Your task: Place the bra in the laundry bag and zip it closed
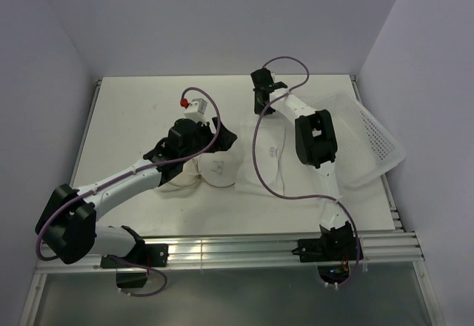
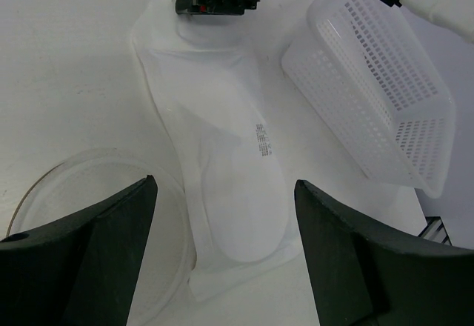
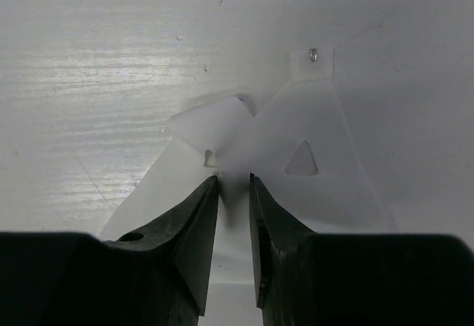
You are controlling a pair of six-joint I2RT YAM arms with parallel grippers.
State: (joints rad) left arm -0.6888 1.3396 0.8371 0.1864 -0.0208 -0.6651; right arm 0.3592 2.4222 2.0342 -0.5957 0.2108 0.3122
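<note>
The white laundry bag lies flat mid-table, its length running away from me. My right gripper [image 1: 258,107] is at its far end, jaws almost closed on a pinch of the bag fabric [image 3: 296,148]; its fingertips [image 3: 234,179] are still slightly apart, with the fold between them. The bra sits left of the bag, partly under my left arm. My left gripper [image 2: 224,185] is open and empty, hovering above the bag's near end [image 2: 237,178], with the bra's round rim [image 2: 81,185] by its left finger.
A white perforated plastic tray [image 1: 374,137] sits tilted at the right edge of the table, close beside the bag; it also shows in the left wrist view [image 2: 378,81]. Walls close in the table on the left, back and right.
</note>
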